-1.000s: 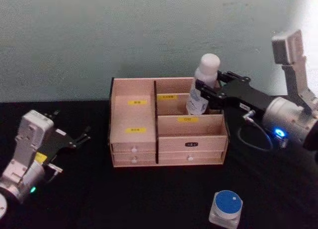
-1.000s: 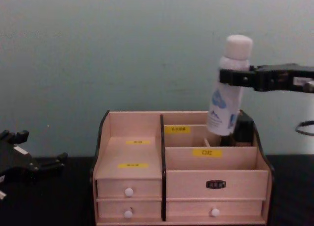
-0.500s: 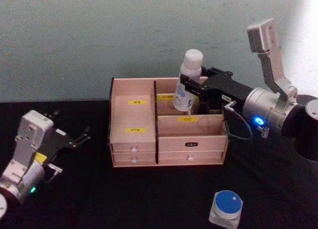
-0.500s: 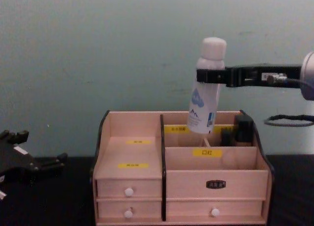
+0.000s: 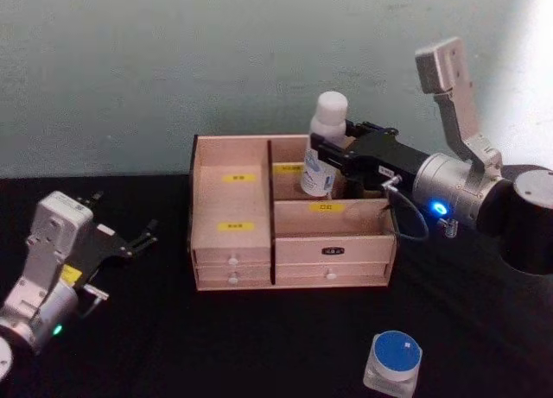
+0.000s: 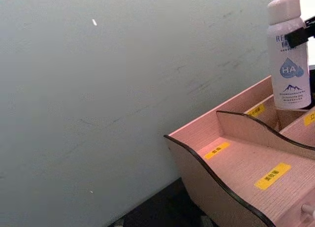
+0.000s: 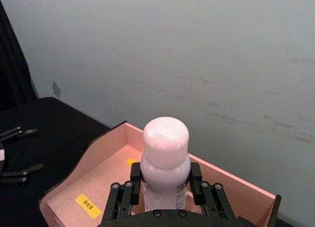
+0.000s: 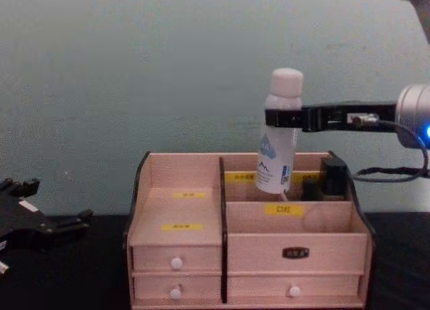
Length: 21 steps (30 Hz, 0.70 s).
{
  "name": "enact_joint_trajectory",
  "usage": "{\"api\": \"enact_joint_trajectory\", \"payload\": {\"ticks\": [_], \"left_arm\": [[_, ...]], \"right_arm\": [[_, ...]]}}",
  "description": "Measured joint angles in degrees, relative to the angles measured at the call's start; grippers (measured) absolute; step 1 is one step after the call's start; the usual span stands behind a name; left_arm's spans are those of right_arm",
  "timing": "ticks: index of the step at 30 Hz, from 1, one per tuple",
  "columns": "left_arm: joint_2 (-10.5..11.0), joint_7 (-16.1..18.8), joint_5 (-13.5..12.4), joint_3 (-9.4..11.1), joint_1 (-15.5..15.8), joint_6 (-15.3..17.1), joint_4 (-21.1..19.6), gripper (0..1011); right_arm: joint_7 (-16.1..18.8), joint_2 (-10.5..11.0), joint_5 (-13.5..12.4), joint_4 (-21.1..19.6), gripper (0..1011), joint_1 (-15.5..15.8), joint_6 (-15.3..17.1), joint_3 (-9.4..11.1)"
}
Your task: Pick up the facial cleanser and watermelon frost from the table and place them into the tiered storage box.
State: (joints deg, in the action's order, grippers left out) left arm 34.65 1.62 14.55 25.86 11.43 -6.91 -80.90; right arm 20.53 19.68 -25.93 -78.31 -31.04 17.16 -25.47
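right gripper (image 5: 324, 150), grasping the facial cleanser (image 5: 330, 111), has lowered it toward the tiered storage box's (image 5: 346, 247) 1 o'clock compartment; left gripper (image 5: 125, 215) rests released at 8 o'clock.

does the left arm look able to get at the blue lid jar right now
Probably, though it's a long stretch. The left gripper sits open and empty left of the tiered storage box, and the watermelon frost stands alone at the front right, with bare table between them.

One white bottle (image 5: 324, 149), one jar (image 5: 393, 362), one box (image 5: 232, 210).
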Motion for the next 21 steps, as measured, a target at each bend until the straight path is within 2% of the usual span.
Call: {"api": "enact_joint_trajectory", "payload": {"ticks": [21], "left_arm": [[0.0,0.0,0.0,0.0,0.0,0.0,0.0,1002]], "right_arm": [[1.31,-1.54,1.46,3.82,593,-1.26,-2.56,-0.05]]}}
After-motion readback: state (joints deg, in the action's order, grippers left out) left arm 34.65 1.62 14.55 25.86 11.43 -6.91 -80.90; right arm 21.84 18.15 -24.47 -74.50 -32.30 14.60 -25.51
